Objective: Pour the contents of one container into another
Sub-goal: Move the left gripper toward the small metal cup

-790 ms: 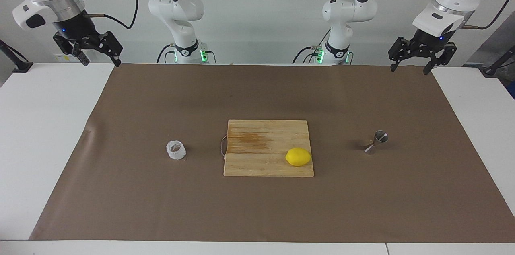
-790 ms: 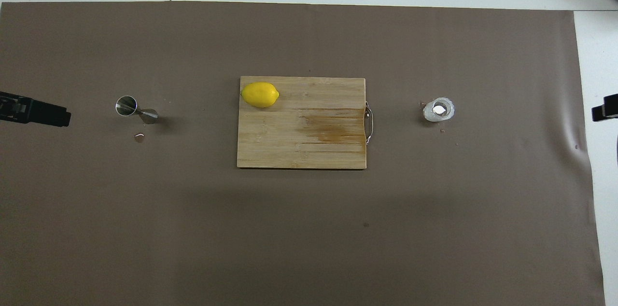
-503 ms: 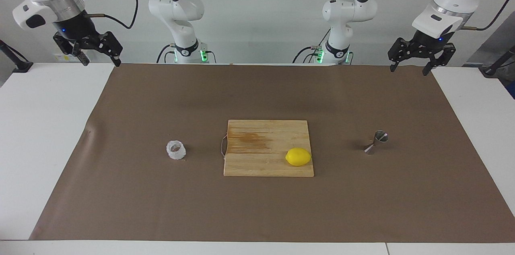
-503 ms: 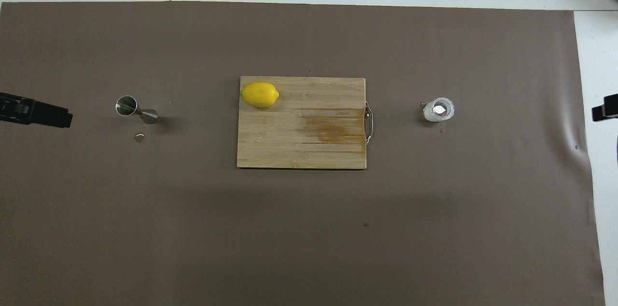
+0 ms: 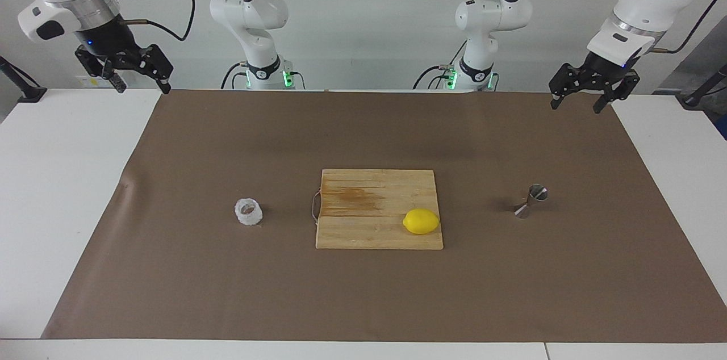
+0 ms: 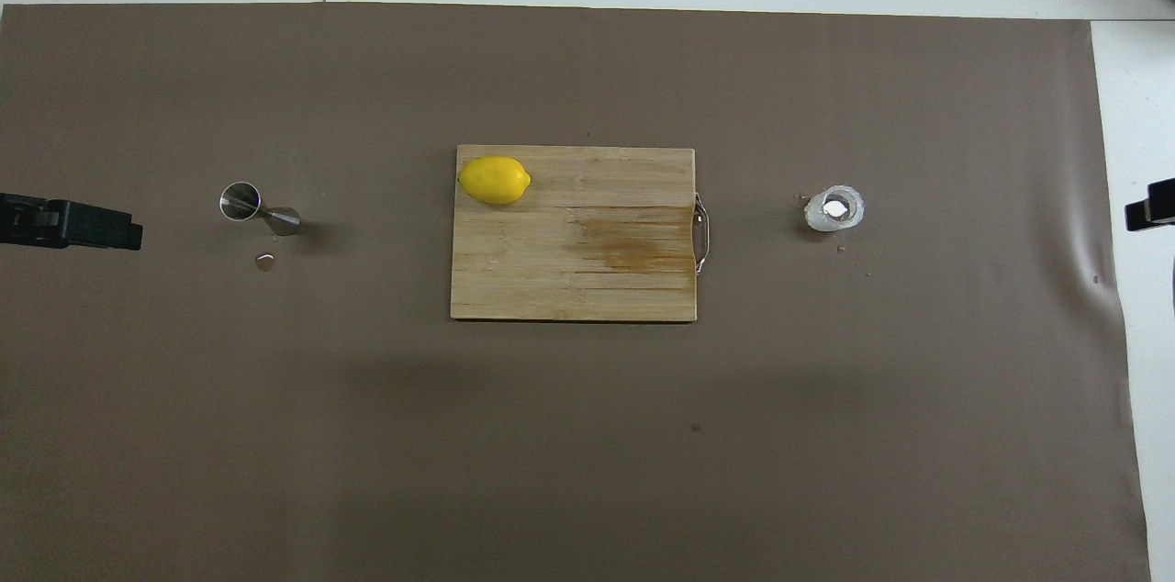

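Brown mat (image 5: pixel 227 138) covers most of the white tabletop (image 5: pixel 68 178); bare white strips show at both arm ends and along the edge farthest from the robots. Wide open mat nearer the robots and farther from them than the row of things.

Glass cup (image 5: pixel 248 212) upright on the mat toward the right arm's end, nothing close around it. Steel jigger (image 5: pixel 530 200) stands on the mat toward the left arm's end, well apart from the cup; a small droplet (image 6: pixel 264 263) lies on the mat just beside it.

Between them a wooden cutting board (image 5: pixel 363 229), metal handle facing the cup. Lemon (image 5: pixel 421 221) on the board's corner toward the jigger, farther from the robots. Board and lemon sit in the straight line between cup and jigger.

Left gripper (image 5: pixel 579 101) raised near the middle of its own end, jaws apart, empty. Right gripper (image 5: pixel 141 86) raised near the middle of its end, jaws apart, empty.
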`<state>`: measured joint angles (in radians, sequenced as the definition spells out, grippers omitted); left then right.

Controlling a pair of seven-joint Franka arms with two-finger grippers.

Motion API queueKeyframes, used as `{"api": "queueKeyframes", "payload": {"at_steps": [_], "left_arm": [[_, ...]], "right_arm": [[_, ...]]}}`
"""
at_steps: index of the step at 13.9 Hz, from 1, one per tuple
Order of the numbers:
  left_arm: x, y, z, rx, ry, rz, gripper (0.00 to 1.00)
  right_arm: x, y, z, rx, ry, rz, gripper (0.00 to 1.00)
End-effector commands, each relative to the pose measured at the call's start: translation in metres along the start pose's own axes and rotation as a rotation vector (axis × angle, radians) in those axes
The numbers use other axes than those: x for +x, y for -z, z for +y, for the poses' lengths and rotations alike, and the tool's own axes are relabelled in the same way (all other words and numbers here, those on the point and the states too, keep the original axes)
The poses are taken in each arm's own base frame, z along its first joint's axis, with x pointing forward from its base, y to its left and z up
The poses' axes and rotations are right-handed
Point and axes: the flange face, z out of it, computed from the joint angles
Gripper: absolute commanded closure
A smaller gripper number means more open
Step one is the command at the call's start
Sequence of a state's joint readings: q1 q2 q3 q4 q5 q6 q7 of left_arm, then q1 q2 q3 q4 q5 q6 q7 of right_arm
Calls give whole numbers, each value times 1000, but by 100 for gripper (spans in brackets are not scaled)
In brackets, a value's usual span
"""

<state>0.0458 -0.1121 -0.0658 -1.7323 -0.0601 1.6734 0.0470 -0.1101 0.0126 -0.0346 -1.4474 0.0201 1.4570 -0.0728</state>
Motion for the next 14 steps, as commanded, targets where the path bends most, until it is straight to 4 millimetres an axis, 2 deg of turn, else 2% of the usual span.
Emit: {"api": "queueKeyframes", "payload": {"at_steps": [1,2,4,10,12,14], "left_arm": [[-17,-5,7,-30,232,29,0],[-17,-14,8,-72,397,20,0],[-15,-19,5,-166,763,0,0],[-19,-31,-62,-389,1398,-154,0],[-23,-47,-87,-501,1582,-232,0],[-22,-70,-93,-572,1750,-261,0]], "right_arm": [[-4,1,-1,-5,-13,-7,0],[-4,1,-1,-5,-13,-7,0],[-4,1,-1,-5,-13,-7,0],[-4,1,-1,-5,-13,-7,0],[-4,1,-1,-5,-13,-7,0],[-4,1,-1,-5,-15,-7,0]]}}
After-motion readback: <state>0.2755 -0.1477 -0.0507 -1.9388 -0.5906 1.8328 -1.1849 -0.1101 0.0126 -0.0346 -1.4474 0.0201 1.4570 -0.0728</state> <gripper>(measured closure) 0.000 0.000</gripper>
